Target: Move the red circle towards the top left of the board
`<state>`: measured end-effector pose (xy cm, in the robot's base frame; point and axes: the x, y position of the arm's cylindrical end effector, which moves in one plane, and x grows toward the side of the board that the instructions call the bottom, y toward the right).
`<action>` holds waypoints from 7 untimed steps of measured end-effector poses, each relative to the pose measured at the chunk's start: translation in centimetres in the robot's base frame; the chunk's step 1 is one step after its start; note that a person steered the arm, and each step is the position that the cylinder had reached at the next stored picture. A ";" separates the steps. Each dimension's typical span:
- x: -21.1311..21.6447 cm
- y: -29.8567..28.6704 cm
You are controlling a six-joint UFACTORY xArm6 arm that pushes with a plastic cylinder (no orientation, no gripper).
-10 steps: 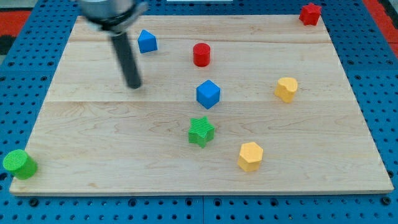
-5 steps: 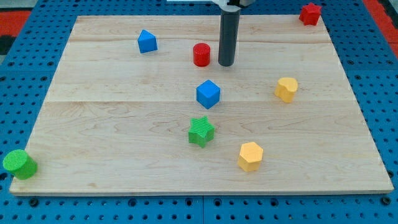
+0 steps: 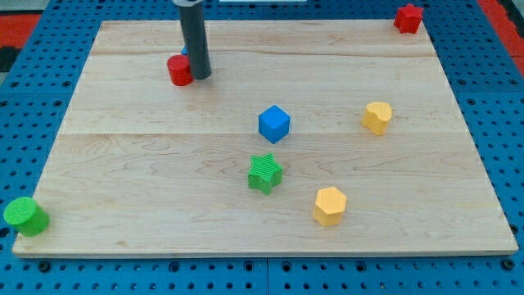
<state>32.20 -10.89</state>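
Item: wooden desk [image 3: 123,164], laid on a blue perforated base [image 3: 508,123].

Item: dark rod, entering from the view's top. My tip [image 3: 201,76] is set down in the upper left part of the desk. No fingers are fitted to the rod, so no released or clenched state can be told.

Item: red circle [image 3: 179,70]. It is found pressed against my tip, on the tip's left side in the view.

Item: blue block, only a sliver of which is seen at the rod's left edge above the red circle; its shape cannot be made out.

Item: blue cube [image 3: 274,124]. Placed below and to the right of my tip, apart from it.

Item: green star [image 3: 265,173]. Placed further below the tip, just under the blue cube.

Item: two yellow blocks, one [image 3: 377,117] far to the tip's right, one [image 3: 330,206] well below and right.

Item: red block [image 3: 408,17], at the desk's top right corner.

Item: green cylinder [image 3: 26,216], at the bottom left corner, well apart from my tip.
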 end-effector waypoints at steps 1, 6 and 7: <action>0.0 -2.2; -1.6 -10.7; -0.4 -12.8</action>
